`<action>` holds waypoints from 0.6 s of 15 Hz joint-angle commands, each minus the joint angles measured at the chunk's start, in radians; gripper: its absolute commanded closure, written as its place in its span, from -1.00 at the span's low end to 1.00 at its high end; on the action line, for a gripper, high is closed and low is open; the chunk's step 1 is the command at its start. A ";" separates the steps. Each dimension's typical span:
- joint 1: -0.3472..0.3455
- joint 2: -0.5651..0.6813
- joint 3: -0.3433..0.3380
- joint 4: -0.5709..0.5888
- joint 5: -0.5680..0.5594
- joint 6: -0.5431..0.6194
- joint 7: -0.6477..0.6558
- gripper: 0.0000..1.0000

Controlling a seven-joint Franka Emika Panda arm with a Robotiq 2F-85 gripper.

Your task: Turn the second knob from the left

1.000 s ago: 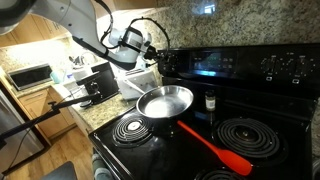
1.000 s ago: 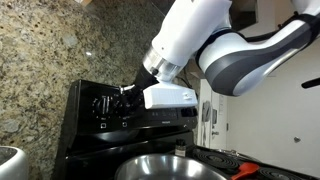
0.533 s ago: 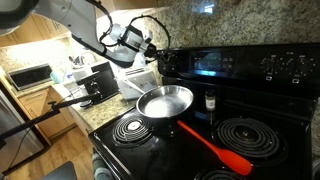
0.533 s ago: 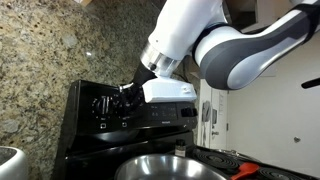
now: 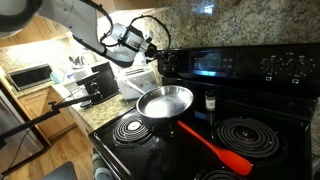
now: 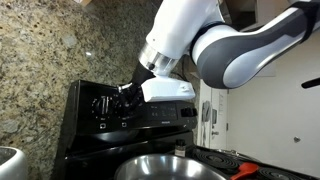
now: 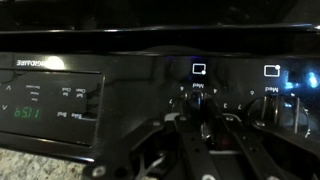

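Observation:
The black stove's control panel carries a pair of knobs at its left end. My gripper reaches in from the left and presses against that end, as the exterior view from the side also shows. In the wrist view, which looks upside down, a round black knob sits between my two dark fingers, and the gripper is shut on it. A neighbouring knob stands free to the right in that view. The held knob appears to be the second from the left.
A steel pan sits on the cooktop with a red spatula in front and a small shaker behind. Coil burners flank them. More knobs are at the panel's right end. The green clock display glows.
The white arm above the gripper has shifted slightly in the side exterior view. The gripper stays shut on the knob at the same place.

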 commanded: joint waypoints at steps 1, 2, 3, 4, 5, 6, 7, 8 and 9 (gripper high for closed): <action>-0.011 0.115 -0.008 0.151 -0.049 0.097 -0.038 0.89; -0.010 0.114 -0.008 0.151 -0.054 0.091 -0.037 0.89; -0.011 0.114 -0.008 0.151 -0.062 0.094 -0.036 0.89; -0.011 0.113 -0.007 0.151 -0.066 0.092 -0.036 0.89; -0.016 0.113 0.000 0.150 -0.056 0.091 -0.036 0.89; -0.018 0.112 0.003 0.148 -0.045 0.083 -0.027 0.89; -0.015 0.107 0.003 0.145 -0.014 0.060 -0.035 0.89; -0.019 0.104 0.007 0.140 0.008 0.053 -0.037 0.89; -0.023 0.099 0.011 0.134 0.042 0.043 -0.028 0.89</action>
